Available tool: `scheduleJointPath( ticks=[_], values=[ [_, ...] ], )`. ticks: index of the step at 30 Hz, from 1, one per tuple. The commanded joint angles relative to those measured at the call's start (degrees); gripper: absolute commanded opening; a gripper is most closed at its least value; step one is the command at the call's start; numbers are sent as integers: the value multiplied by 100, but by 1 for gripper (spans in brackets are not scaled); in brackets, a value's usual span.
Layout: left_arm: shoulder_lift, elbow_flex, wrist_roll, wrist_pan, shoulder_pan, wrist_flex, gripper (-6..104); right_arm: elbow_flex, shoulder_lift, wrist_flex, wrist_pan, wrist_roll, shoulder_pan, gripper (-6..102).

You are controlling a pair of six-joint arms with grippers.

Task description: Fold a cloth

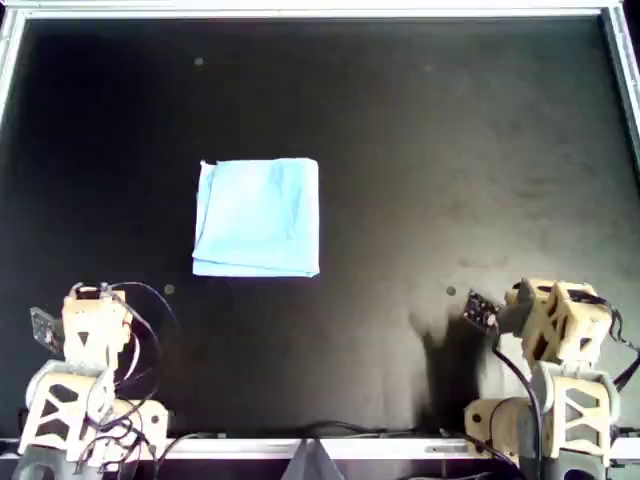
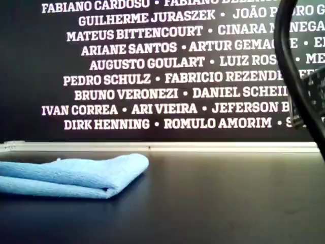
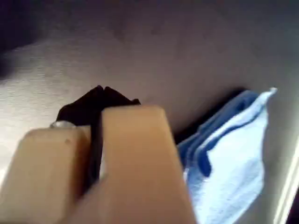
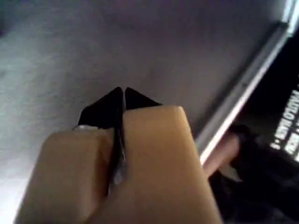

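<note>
- The cloth (image 1: 257,217) lies folded into a near square on the black counter (image 1: 450,150), well apart from both arms at the counter's near edge.
- My first gripper (image 3: 100,91) is pressed together with nothing between the jaws. Its wrist view shows the cloth (image 3: 229,158) beside it, with stacked blue layers at the fold.
- My second gripper (image 4: 124,91) is also pressed together and holds nothing; its wrist view shows bare counter and the metal rim (image 4: 243,93).
- The exterior view cuts off the cloth (image 2: 76,175) at its left border, and this view shows the wall of names (image 2: 167,66).
- A dark arm part (image 2: 304,76) at the exterior view's right is blurred and cut off.
</note>
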Motion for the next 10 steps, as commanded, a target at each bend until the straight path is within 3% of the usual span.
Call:
scheduleJointPath(
  ticks=[1, 5, 10],
  values=[
    [79, -62, -18, 26, 158, 18, -1, 70, 246, 114, 53, 44, 53, -2],
    [79, -62, -18, 26, 158, 18, -1, 70, 246, 123, 9, -35, 18, -2],
    [70, -53, -9, 18, 149, 26, -1, 70, 246, 123, 0, -369, 26, -2]
  ],
)
